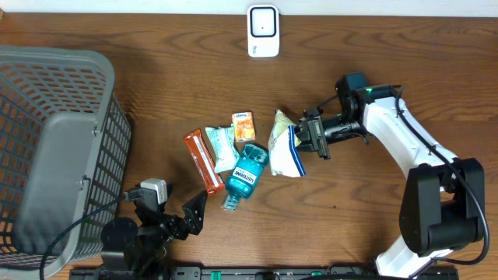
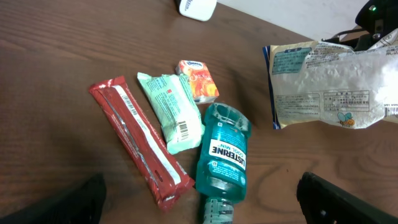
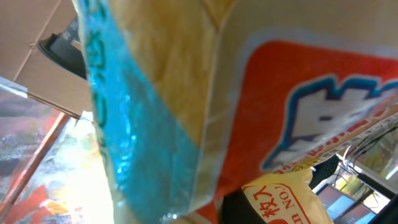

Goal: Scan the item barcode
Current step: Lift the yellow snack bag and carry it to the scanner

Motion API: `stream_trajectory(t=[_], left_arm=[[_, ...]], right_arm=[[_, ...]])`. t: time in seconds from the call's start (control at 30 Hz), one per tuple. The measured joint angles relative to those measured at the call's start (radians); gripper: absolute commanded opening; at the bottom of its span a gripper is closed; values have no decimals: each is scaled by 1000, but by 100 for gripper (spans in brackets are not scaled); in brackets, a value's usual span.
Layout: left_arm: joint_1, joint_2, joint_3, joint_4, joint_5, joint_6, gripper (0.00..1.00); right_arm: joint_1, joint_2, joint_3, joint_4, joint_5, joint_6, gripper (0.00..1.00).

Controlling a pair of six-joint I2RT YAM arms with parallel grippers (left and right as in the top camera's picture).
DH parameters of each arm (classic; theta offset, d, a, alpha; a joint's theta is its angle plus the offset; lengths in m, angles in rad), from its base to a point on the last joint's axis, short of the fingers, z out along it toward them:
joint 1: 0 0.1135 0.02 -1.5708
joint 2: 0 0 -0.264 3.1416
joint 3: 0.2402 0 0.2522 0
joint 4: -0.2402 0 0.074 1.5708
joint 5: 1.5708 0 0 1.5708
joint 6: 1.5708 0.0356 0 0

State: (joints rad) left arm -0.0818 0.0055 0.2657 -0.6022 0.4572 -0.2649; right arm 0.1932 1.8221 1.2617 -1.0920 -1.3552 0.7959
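Observation:
My right gripper [image 1: 315,134] is shut on the right end of a crinkly snack bag [image 1: 285,145], which hangs over the table to the right of the other items. The bag's pale printed back [image 2: 329,84] faces the left wrist view. Its blue, orange and yellow front [image 3: 186,93] fills the right wrist view and hides the fingers. No barcode on the bag is clear to me. The white scanner [image 1: 263,31] stands at the table's far edge, well apart from the bag. My left gripper [image 1: 185,220] stands open and empty at the near edge, just short of the mouthwash bottle's cap [image 2: 216,208].
A red bar [image 1: 201,159], a green packet [image 1: 222,148], a small orange box [image 1: 244,126] and a teal mouthwash bottle [image 1: 245,175] lie together mid-table. A grey mesh basket [image 1: 47,155] fills the left side.

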Motion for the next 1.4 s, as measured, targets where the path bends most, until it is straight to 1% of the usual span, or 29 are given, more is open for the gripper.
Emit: stream_trajectory(t=[0.13,0.3,0.43,0.5,0.57,0.7,0.9,0.97,1.17,1.27,1.33,1.4], left_arm=[[0,0,0,0,0,0,98],[0,0,0,0,0,0,98],[0,0,0,0,0,0,98],[0,0,0,0,0,0,98],[0,0,0,0,0,0,98],[0,0,0,0,0,0,98],[0,0,0,0,0,0,98],[0,0,0,0,0,0,98],[0,0,0,0,0,0,98],[0,0,0,0,0,0,98],[0,0,0,0,0,0,98],[0,0,0,0,0,0,98]], right_arm=[[-3,0,0,0,-2,-27,1],[-3,0,0,5,5,-116,1],[-3,0,0,63,66,-164,1],[-3,0,-2,142,117,-176,1],[-3,0,-3,258,192,-186,1],[2,0,-4,463,386,-191,1],[55,0,-8,897,623,-196,1],[78,0,-8,1018,698,-196,1],[137,9,-8,1302,986,-201,1],[149,48,11,1440,1079,-208,1],[151,96,58,1465,1112,-209,1],[153,176,147,1464,1137,-212,1]])
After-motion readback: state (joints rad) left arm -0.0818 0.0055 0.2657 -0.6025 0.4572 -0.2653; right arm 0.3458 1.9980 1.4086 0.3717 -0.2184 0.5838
